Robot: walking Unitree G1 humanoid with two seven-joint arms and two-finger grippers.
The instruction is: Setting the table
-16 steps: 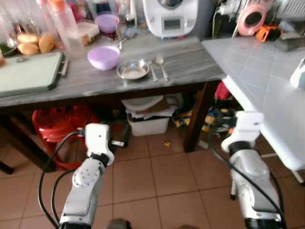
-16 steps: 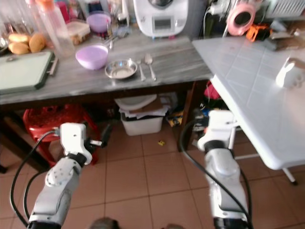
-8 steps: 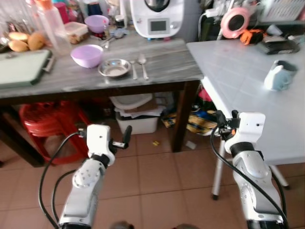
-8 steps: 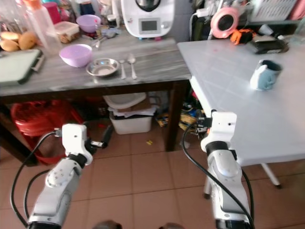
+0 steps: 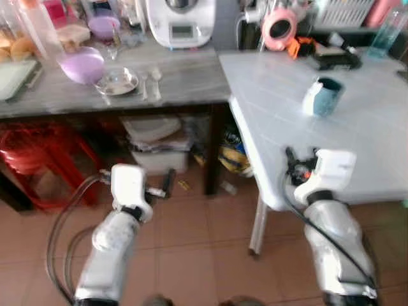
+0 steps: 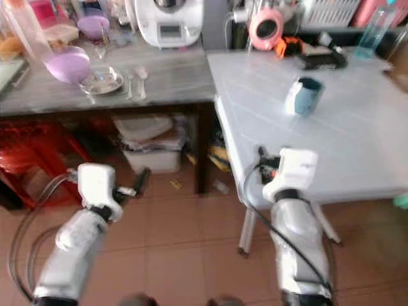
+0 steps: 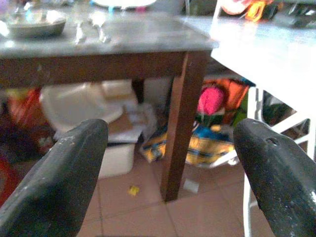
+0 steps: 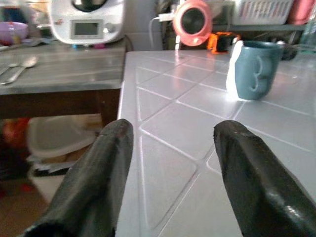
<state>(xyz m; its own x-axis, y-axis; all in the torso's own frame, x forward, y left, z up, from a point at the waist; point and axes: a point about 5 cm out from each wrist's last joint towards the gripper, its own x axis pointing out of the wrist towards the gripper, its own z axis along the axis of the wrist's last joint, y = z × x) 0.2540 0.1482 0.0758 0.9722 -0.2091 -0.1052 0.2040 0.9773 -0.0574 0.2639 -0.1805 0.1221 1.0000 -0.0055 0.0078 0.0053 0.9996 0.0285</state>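
Note:
A lilac bowl (image 5: pixel 81 64), a small metal dish (image 5: pixel 117 81) and two spoons (image 5: pixel 155 80) lie on the grey wooden table (image 5: pixel 185 73) at the far left. A teal mug (image 5: pixel 326 95) stands on the white tiled table (image 5: pixel 376 140) to the right. My left gripper (image 5: pixel 167 183) hangs low over the floor tiles, open with nothing between its fingers (image 7: pixel 54 177). My right gripper (image 5: pixel 291 159) is open and empty at the white table's near edge, above its top; in the right wrist view the mug (image 8: pixel 256 69) stands beyond its fingers (image 8: pixel 94 182).
A white kitchen machine (image 5: pixel 180 22), bottles and a pink round device (image 5: pixel 278 27) stand at the back. Under the grey table are a white bin (image 5: pixel 153 137) and a red stool (image 5: pixel 32 150). The dark table leg (image 5: pixel 213 153) and white table leg (image 5: pixel 258 220) stand ahead.
The whole picture has swung left, so the camera turned: the white table and mug now sit centre-right, the grey table far left. Both arms keep their pose.

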